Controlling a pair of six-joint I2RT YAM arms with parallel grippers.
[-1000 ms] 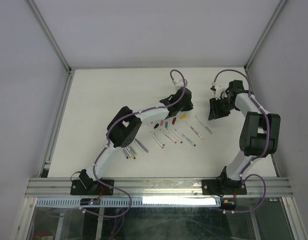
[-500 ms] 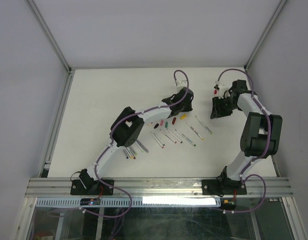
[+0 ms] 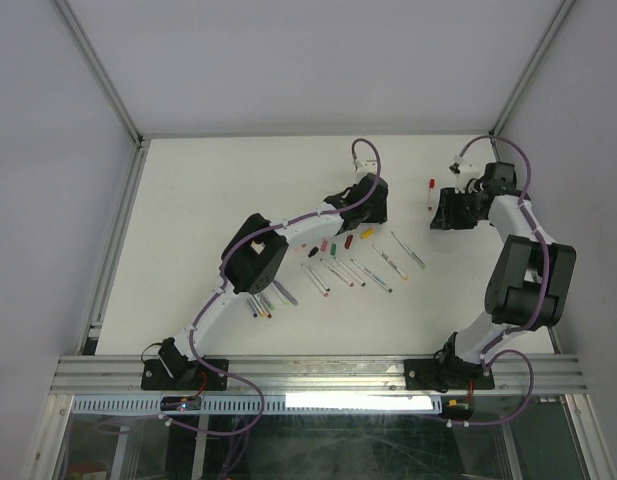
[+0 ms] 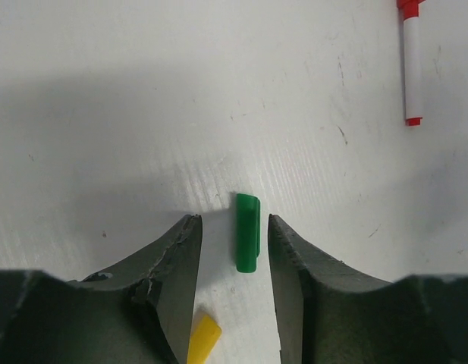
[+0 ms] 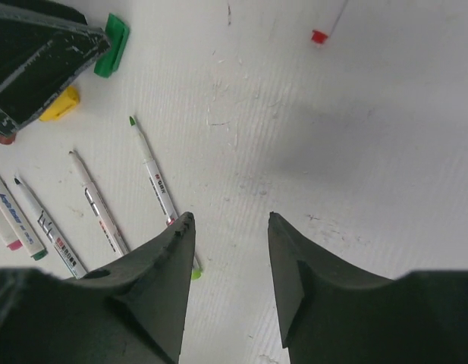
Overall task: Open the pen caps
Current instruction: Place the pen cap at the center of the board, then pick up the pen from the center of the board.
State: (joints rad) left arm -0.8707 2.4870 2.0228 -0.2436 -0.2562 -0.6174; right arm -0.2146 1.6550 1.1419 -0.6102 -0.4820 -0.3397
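A green pen cap (image 4: 247, 232) lies flat on the white table between the open jaws of my left gripper (image 4: 234, 220), touching neither finger. A yellow cap (image 4: 203, 341) lies just in front of it. In the top view my left gripper (image 3: 369, 212) hangs over a cluster of small caps: yellow (image 3: 366, 234), red (image 3: 346, 241), green (image 3: 335, 247) and black (image 3: 312, 252). My right gripper (image 5: 230, 218) is open and empty above bare table, to the right (image 3: 450, 212). A short white pen with a red cap (image 3: 431, 190) lies between the grippers and shows in the left wrist view (image 4: 412, 64).
Several long thin pen barrels (image 3: 353, 272) (image 3: 263, 308) lie in a row in front of the caps, more near the left arm's elbow. A green-tipped pen (image 5: 158, 189) lies beside my right gripper's left finger. Grey walls and metal rails bound the table.
The red-capped pen now lies on the table, and my right gripper has drawn away from it to the right and back. My left gripper has barely moved.
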